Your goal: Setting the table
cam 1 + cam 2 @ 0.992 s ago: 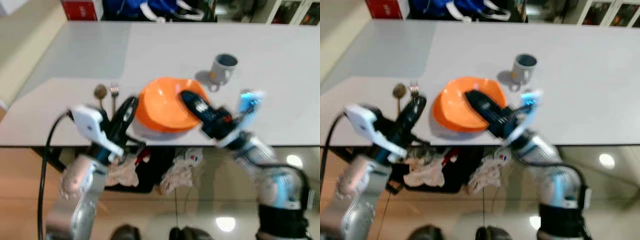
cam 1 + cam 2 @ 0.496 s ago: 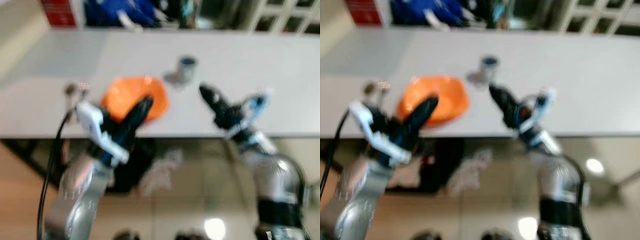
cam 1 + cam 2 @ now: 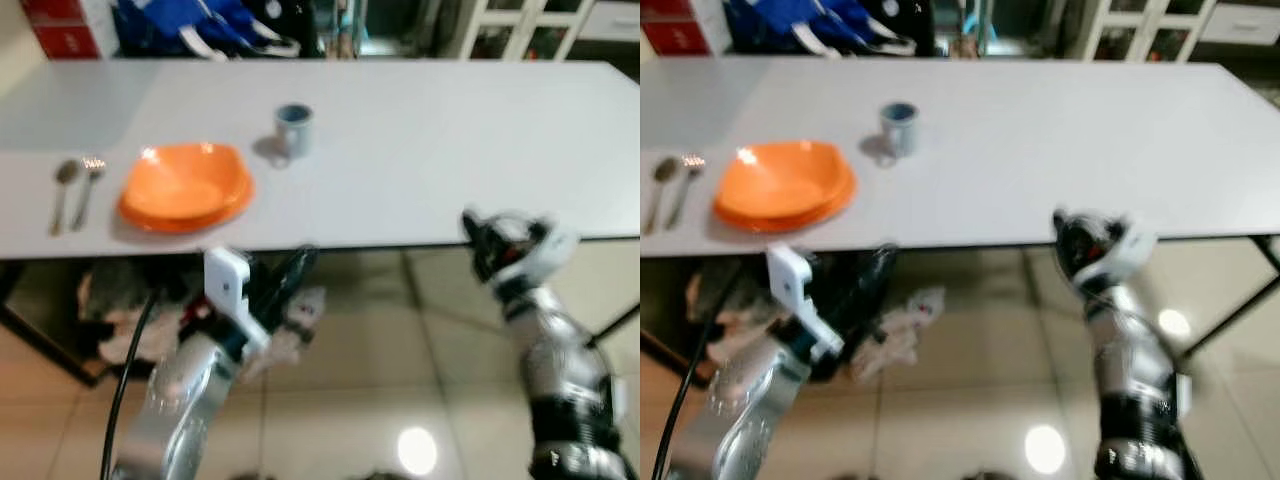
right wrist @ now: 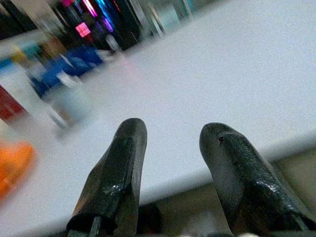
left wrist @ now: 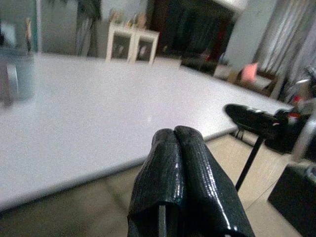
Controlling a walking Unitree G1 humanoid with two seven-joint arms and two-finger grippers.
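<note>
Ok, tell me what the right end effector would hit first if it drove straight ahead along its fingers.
Probably the white table. The right end effector sits open at the table's near edge, pointing across the top, well to the right of the blurred grey mug. Depth is unclear, so it might skim over the surface.

Looking like a home dining room: long white table (image 3: 420,150) sitting on glossy tile floor (image 3: 400,400), white cabinets (image 3: 500,30) at 12 o'clock.

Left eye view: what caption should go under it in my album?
Orange bowl, spoon, fork and mug set on the white table.
</note>
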